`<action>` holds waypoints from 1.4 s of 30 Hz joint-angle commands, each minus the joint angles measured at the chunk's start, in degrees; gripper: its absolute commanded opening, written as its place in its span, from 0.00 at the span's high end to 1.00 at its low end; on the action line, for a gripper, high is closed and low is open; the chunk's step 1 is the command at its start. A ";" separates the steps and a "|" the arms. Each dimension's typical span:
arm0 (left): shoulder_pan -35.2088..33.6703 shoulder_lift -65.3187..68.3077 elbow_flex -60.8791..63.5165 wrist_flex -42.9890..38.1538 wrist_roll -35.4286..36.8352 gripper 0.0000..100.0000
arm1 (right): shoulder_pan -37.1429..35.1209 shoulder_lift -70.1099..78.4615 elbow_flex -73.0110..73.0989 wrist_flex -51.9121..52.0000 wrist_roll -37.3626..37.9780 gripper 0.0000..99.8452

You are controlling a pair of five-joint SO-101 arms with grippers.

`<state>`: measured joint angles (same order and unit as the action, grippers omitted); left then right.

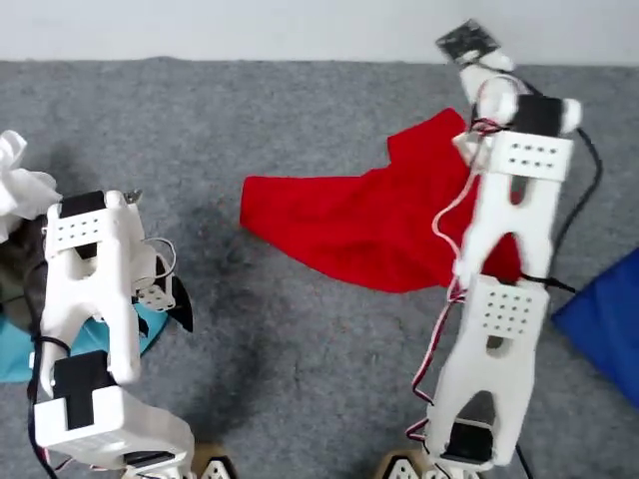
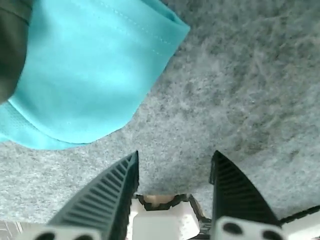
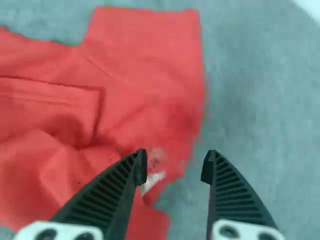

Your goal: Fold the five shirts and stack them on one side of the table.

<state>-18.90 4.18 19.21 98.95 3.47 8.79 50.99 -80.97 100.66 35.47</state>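
A red shirt [image 1: 369, 225] lies crumpled and spread on the grey carpet, a little right of centre. My right gripper [image 3: 175, 162] hangs open just above its edge [image 3: 100, 90], near a small white label [image 3: 152, 177], with nothing between the fingers. At the left edge lie a teal shirt [image 1: 12, 359], a dark shirt [image 1: 15, 269] and a white one [image 1: 20, 185]. My left gripper [image 2: 175, 165] is open over bare carpet beside the teal shirt [image 2: 85, 70]; it shows in the high view too [image 1: 178, 304]. A blue shirt [image 1: 604, 319] lies at the right edge.
Grey carpet [image 1: 300, 379] covers the table between the two arms. A white wall strip [image 1: 250, 25] borders the far side. The right arm [image 1: 509, 230] and its cables stretch over the red shirt's near right part.
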 commanded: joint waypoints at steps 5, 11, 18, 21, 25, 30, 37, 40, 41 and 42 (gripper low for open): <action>0.09 -2.29 0.04 1.58 -0.35 0.78 | 3.03 -18.15 31.56 2.51 -2.02 0.80; 0.09 -2.29 0.04 1.58 -0.35 0.78 | 3.21 -29.58 53.01 -0.92 1.14 0.80; 0.09 -2.29 0.04 1.58 -0.35 0.78 | 6.02 -29.67 60.13 -2.77 1.14 0.80; 0.09 -2.29 0.04 1.58 -0.35 0.78 | 6.55 -29.41 61.19 -4.00 1.41 0.86; 0.18 -2.29 0.04 1.58 -0.35 0.78 | 6.20 -29.49 61.19 -4.53 1.23 0.99; 0.18 -2.29 0.04 1.58 -0.35 0.78 | 5.05 -29.49 61.27 -0.13 1.85 0.99; 4.22 -2.81 -2.33 1.67 -0.35 0.78 | 2.42 -32.31 70.07 2.33 8.26 0.99; 7.74 -2.81 -6.11 1.76 -0.26 0.78 | 1.01 -36.35 80.26 2.33 13.36 0.99; 8.97 -2.81 -7.43 1.76 -0.26 0.78 | 0.84 -38.29 83.69 2.24 15.12 0.99; 10.20 -2.81 -8.75 1.76 -0.26 0.78 | 0.57 -40.57 86.77 2.24 16.62 0.99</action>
<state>-13.27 4.18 15.87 98.95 3.47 10.55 17.32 -1.41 100.66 47.52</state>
